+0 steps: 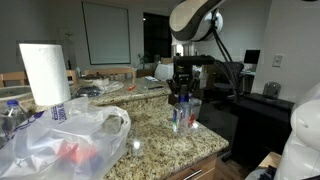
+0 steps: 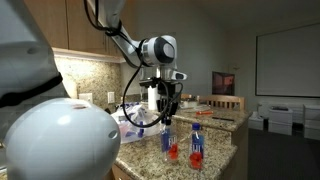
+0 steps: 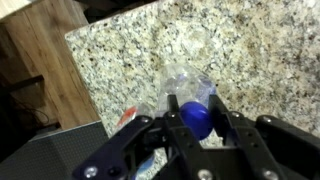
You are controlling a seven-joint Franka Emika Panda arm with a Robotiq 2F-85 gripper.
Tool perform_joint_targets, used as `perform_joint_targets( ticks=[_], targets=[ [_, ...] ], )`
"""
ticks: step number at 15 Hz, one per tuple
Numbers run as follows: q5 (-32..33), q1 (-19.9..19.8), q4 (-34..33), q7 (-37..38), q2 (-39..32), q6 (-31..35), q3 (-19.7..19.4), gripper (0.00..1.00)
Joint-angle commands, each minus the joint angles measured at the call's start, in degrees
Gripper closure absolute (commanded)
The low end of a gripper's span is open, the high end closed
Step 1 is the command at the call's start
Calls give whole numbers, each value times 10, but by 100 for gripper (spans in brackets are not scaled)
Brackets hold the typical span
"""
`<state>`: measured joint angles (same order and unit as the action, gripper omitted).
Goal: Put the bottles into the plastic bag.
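Note:
Two clear bottles with blue caps and blue labels stand near the edge of the granite counter (image 1: 150,125). In an exterior view they show side by side: one (image 2: 168,143) under my gripper (image 2: 165,112) and the other (image 2: 197,145) free beside it. In the wrist view my gripper's fingers (image 3: 197,120) are shut on the blue cap of the bottle (image 3: 186,85), which stands upright on the counter. The second bottle (image 3: 131,115) shows partly at the left. The crumpled clear plastic bag (image 1: 70,140) lies on the counter apart from my gripper (image 1: 181,97).
A paper towel roll (image 1: 45,72) stands behind the bag. Another bottle (image 1: 10,115) stands at the far edge by the bag. The counter edge drops off close to the bottles (image 3: 85,95). Tables with clutter stand in the background (image 1: 110,75).

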<state>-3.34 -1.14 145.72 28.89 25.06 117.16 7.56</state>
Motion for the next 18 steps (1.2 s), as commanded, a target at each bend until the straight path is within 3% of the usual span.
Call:
perform_joint_targets(
  ticks=[1, 5, 10, 13, 18],
  targets=[
    [-10, 14, -59, -80, -7, 26, -16, 91],
    [-96, 48, -130, -168, -68, 89, -40, 91],
    [-253, 108, -215, -303, -189, 162, -46, 91],
    [-359, 122, -269, -398, -259, 148, -33, 91],
    [-494, 100, -356, -541, -378, 73, 3, 91]
  ],
)
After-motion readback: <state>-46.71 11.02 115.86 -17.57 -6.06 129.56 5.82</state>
